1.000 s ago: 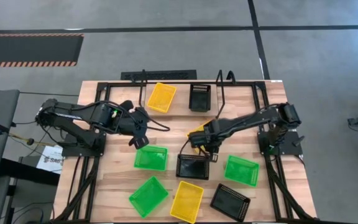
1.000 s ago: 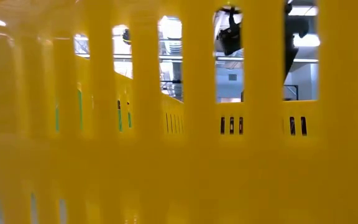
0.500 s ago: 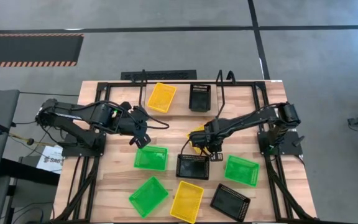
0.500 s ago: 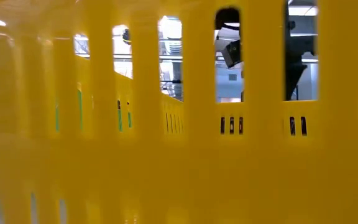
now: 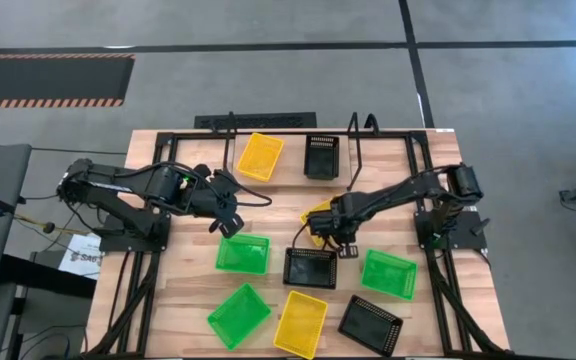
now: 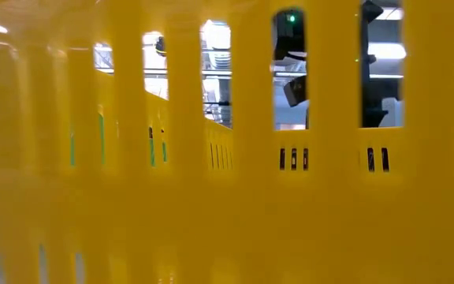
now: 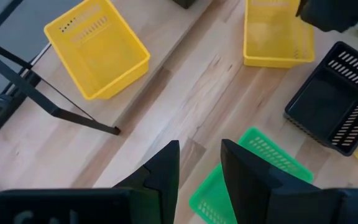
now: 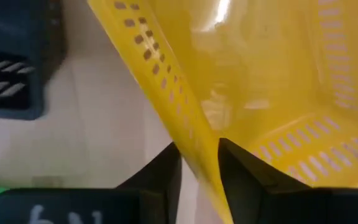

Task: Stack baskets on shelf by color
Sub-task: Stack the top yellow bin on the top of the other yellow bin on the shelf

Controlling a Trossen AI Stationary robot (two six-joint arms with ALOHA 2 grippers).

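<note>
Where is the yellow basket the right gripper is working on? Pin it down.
High view: the yellow basket sits mid-table, just behind a black basket, its wall between the right gripper's fingers.

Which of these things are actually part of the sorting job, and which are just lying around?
Part of the job:
green baskets
yellow baskets
black baskets
wire shelf

Just lying about:
paper sheet beside the table
striped floor marking

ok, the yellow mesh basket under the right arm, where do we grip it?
Grip the yellow plastic mesh basket by its thin upright side wall, coming from above with one finger inside and one outside. The right gripper already straddles that wall; the rim is probably narrow enough to pinch.
</note>
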